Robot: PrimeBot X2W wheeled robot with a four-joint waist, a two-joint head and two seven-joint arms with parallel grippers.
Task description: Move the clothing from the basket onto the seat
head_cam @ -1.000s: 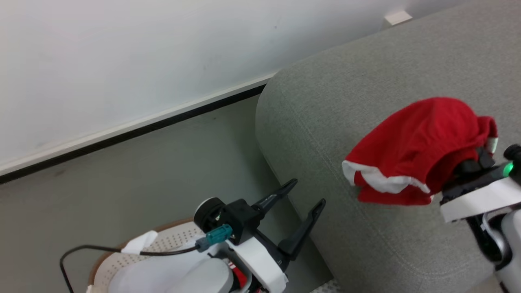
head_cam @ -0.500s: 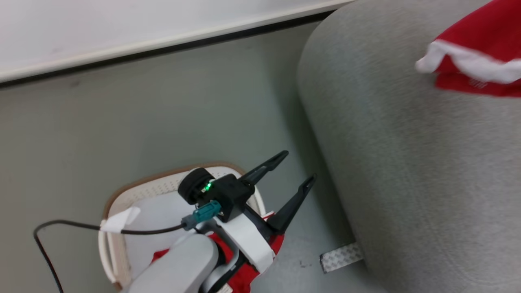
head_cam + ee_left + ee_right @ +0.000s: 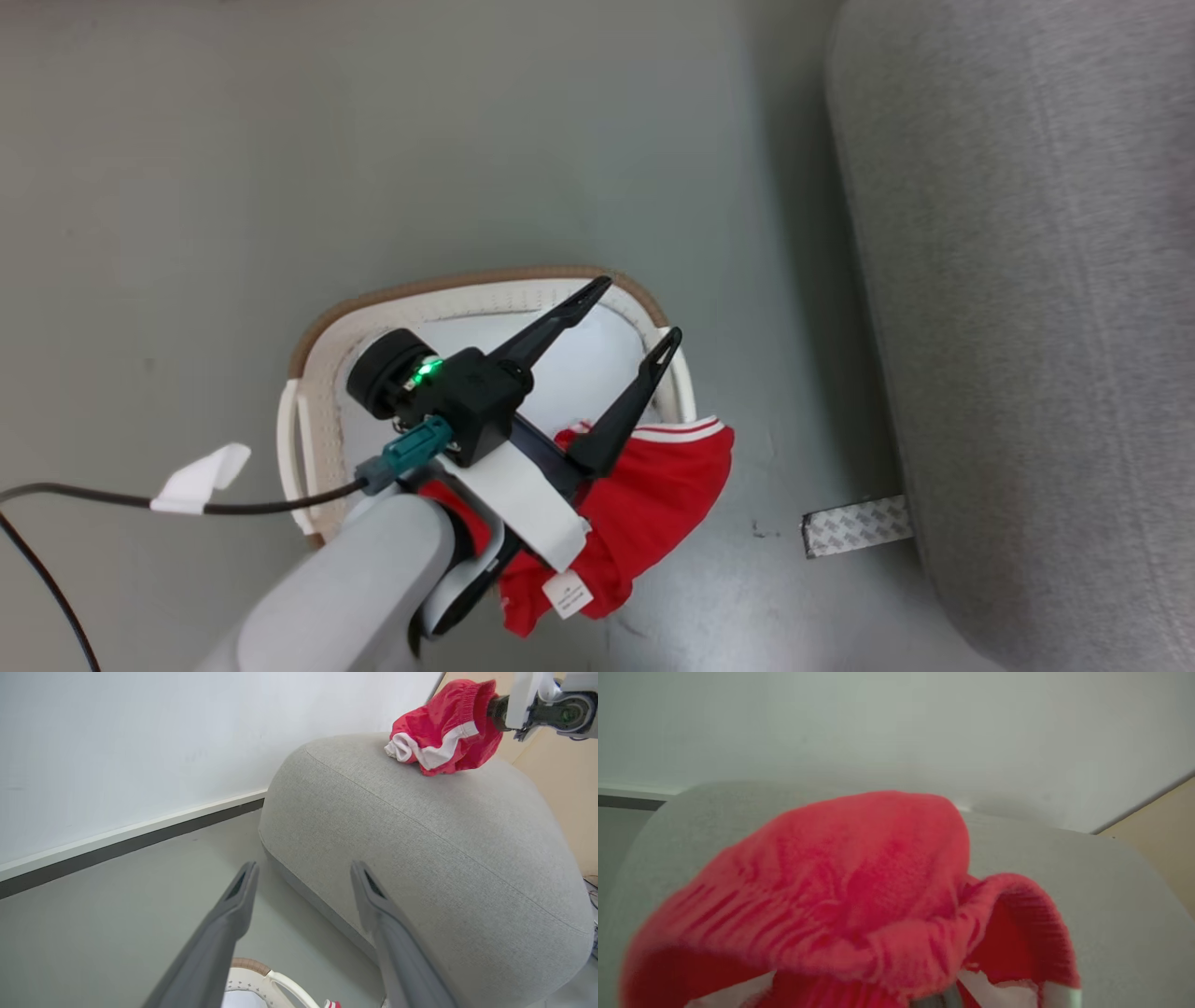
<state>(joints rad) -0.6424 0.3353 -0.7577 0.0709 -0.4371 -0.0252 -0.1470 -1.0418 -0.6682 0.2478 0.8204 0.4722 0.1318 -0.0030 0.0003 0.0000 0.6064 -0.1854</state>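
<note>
Fingers of the left gripper (image 3: 637, 308) were spread wide above the basket (image 3: 467, 285), while red shorts (image 3: 444, 728) were clamped over the seat (image 3: 420, 835) by the right gripper (image 3: 497, 707).

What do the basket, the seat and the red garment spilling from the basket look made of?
Basket: seemingly moulded plastic, matte cream, given its perforated walls. Seat: woven grey upholstery fabric, weave visible. Red garment: probably light synthetic sportswear, soft folds, sewn label.
</note>
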